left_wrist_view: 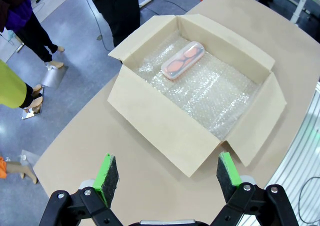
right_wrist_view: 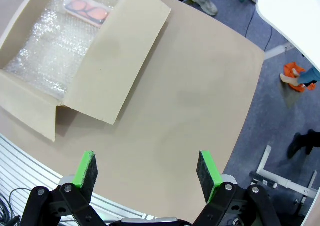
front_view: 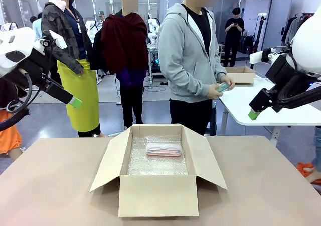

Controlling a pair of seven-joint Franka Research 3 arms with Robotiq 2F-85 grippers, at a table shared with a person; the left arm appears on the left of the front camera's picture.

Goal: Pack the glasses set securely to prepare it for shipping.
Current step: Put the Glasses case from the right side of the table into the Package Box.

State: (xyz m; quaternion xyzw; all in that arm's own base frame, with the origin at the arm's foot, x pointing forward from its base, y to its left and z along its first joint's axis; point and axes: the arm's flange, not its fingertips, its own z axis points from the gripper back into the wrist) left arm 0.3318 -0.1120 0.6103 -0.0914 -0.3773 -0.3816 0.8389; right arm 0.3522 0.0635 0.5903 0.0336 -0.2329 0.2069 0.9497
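An open cardboard box lined with bubble wrap stands mid-table. A pink glasses case lies flat inside it near the far wall, also seen in the wrist views as the pink case. Across the table, a person in a grey hoodie holds the mint green case in both hands. My left gripper hangs open high at the left, well off the box. In its own view the left gripper is empty. My right gripper is open and empty, high at the right, beside the box flap.
The tan table has bare surface on both sides of the box. A white table at the back right carries another small cardboard box. Other people stand behind on the grey floor.
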